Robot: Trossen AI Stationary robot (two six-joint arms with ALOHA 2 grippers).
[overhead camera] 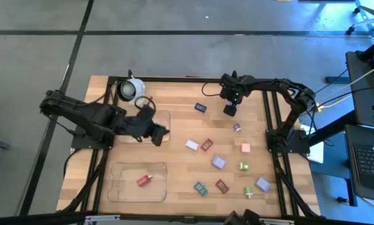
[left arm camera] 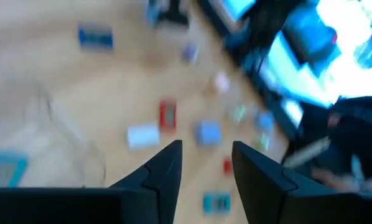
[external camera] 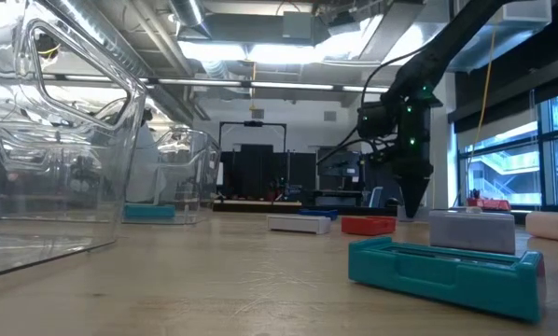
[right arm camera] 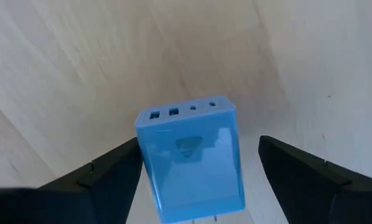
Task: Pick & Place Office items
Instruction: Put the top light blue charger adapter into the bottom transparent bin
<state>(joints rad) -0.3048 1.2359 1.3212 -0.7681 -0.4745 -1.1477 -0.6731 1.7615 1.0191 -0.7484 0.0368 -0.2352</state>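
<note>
Office items lie scattered on the wooden table: white (overhead camera: 192, 145), red (overhead camera: 206, 145), lavender (overhead camera: 218, 163), pink (overhead camera: 245, 148), green (overhead camera: 243, 166), teal (overhead camera: 201, 188) and dark blue (overhead camera: 201, 107). My right gripper (overhead camera: 229, 109) points down at the far side, open around a light-blue block (right arm camera: 189, 165) on the table. My left gripper (overhead camera: 159, 134) hovers open with nothing between its fingers (left arm camera: 204, 162), by the right rim of the farther clear tray (overhead camera: 165, 115). A teal item (external camera: 148, 212) lies in that tray. A red item (overhead camera: 143, 180) lies in the nearer tray (overhead camera: 115, 187). My right gripper comes from above, pointing down, with a finger on either side of the light-blue block. One finger (right arm camera: 111, 171) stands right against the block's side (right arm camera: 142, 163), and whether it touches I cannot tell. The other finger (right arm camera: 298, 168) stands clear of it.
A white round cup-like object (overhead camera: 129, 89) stands at the far left corner. More small items lie near the front right, among them red (overhead camera: 221, 185) and lavender (overhead camera: 262, 184). Black frame rails (overhead camera: 271, 119) run along the table's sides.
</note>
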